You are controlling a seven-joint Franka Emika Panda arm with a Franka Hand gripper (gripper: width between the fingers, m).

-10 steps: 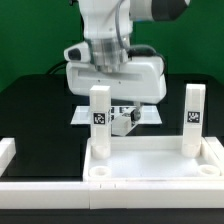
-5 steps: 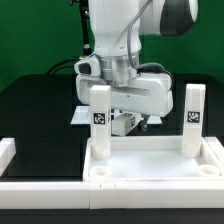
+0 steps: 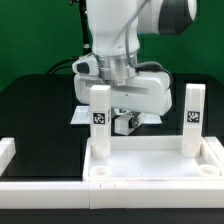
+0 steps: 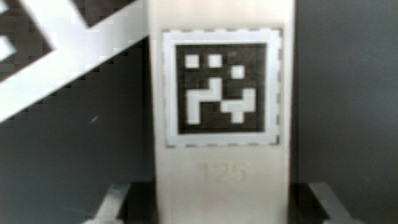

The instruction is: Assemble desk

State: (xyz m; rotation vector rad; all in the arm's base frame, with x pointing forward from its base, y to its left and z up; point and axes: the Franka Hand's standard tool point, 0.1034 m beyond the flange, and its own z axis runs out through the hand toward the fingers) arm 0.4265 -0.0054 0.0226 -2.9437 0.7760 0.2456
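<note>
**Loose leg between my fingers, grip unclear**

The loose leg (image 4: 222, 110) lies flat on the black table (image 3: 40, 110), directly beneath my gripper (image 3: 124, 122). Its tagged face is turned up at my wrist camera. Its long axis runs crosswise to the line between my two fingertips (image 4: 121, 200), which stand one on each side of its plain end. The jaws are partly closed around it. A thin dark line shows along one side, so I cannot tell whether the pads are pressing the leg or only flanking it.

The wrist view alone shows the leg's tag (image 4: 222, 90) and a corner of the marker board (image 4: 45, 50) beside it. In the exterior view the loose leg's near end shows between my finger and a standing leg.

That view shows the rest of the desk. The tabletop (image 3: 150, 181) lies rim-up at the table's edge nearest the camera, well apart from my hand. Two legs stand upright in its far corners, one (image 3: 100, 115) just in front of my gripper and the other (image 3: 193, 112) at the exterior view's right. Its two near corner sockets (image 3: 97, 172) are empty. A low border wall (image 3: 40, 186) runs along the same edge.
</note>
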